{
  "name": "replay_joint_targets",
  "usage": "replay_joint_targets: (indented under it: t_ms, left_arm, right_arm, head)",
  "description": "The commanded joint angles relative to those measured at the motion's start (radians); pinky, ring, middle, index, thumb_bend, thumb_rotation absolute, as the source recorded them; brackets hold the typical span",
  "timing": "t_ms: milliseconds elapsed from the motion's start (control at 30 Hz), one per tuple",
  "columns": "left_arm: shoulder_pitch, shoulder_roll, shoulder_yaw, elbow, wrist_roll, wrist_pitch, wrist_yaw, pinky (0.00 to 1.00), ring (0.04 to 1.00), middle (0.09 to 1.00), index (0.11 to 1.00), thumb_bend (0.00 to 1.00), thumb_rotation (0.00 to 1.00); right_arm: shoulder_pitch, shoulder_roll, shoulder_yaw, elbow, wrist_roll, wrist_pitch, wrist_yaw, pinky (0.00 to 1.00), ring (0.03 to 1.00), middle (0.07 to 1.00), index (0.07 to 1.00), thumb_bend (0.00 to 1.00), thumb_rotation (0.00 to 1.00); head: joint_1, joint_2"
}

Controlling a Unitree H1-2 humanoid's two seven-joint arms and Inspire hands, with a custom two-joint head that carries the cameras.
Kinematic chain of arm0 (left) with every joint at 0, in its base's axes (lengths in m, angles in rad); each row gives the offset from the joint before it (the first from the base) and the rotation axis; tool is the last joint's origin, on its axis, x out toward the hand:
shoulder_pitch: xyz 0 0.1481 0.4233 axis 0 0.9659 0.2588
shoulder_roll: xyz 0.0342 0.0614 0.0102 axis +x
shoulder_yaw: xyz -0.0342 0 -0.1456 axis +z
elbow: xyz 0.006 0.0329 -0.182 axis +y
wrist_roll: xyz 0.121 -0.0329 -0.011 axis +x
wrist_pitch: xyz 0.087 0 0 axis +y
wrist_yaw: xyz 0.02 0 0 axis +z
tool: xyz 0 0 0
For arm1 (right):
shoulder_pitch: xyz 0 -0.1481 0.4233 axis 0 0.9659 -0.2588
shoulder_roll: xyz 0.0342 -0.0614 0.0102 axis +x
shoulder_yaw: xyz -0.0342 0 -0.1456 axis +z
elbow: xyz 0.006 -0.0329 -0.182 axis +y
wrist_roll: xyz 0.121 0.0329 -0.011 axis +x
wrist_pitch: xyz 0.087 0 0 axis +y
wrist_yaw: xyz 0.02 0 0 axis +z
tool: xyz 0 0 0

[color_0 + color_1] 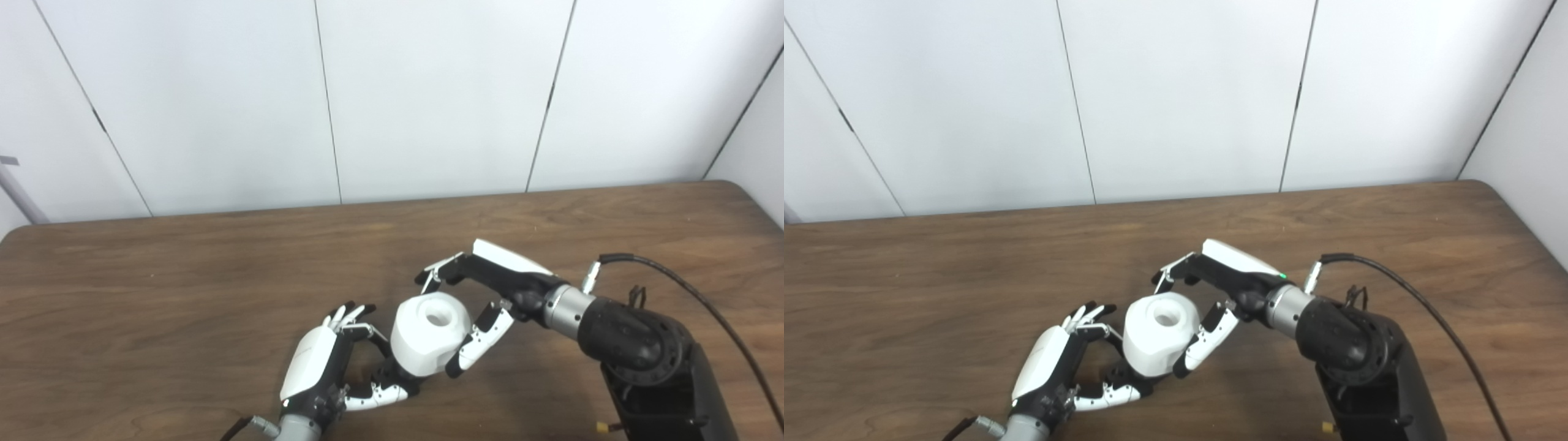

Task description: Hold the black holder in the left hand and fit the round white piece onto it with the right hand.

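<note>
sitting low over the brown wooden table (pixel 184 275), the round white plastic piece with a centre hole (pixel 430 334) rests on the small black holder (pixel 392 370), hole axis tilted up toward the camera. left hand (pixel 331 367) curls its fingers around the holder from below-left. right hand (pixel 484 294) brackets the piece from the right, thumb (pixel 474 346) touching its side, fingers spread above; whether it actually grips is unclear.

At the lower centre of the frame, the round white plastic piece (pixel 429 334) is plain matt white, sitting on a black holder (pixel 398 375) that barely shows beneath it. Both the left hand (pixel 327 367) and the right hand (pixel 484 288) have glossy white shells over black fingers. The brown wooden table (pixel 184 288) has dark streaked grain, and the panelled wall (pixel 429 92) across the upper frame is plain white with thin dark seams.
</note>
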Motion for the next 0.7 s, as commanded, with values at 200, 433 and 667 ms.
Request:
replay_joint_targets:
  t_ms: [200,433,667]
  left_arm:
    - [0.023,0.008,-0.003,-0.051,-0.010,0.013,-0.032,1.00,1.000,0.914,0.480,0.52,0.04]
    - [0.034,0.011,0.000,-0.073,-0.012,0.017,-0.046,1.00,1.000,0.915,0.480,0.52,0.05]
    - [0.039,0.011,-0.003,-0.079,-0.007,0.016,-0.047,1.00,1.000,0.913,0.480,0.52,0.05]
  right_arm:
    - [-0.003,0.004,0.037,-0.004,0.018,-0.006,-0.067,0.84,0.892,0.818,0.478,0.51,0.13]
    - [0.007,0.003,0.065,0.017,0.041,-0.007,-0.114,0.85,0.910,0.820,0.477,0.51,0.13]
    - [0.022,-0.009,0.108,0.044,0.070,-0.025,-0.172,0.84,0.898,0.815,0.478,0.51,0.13]
  head:
    - [0.001,0.006]
    - [0.007,0.012]
    - [0.017,0.014]
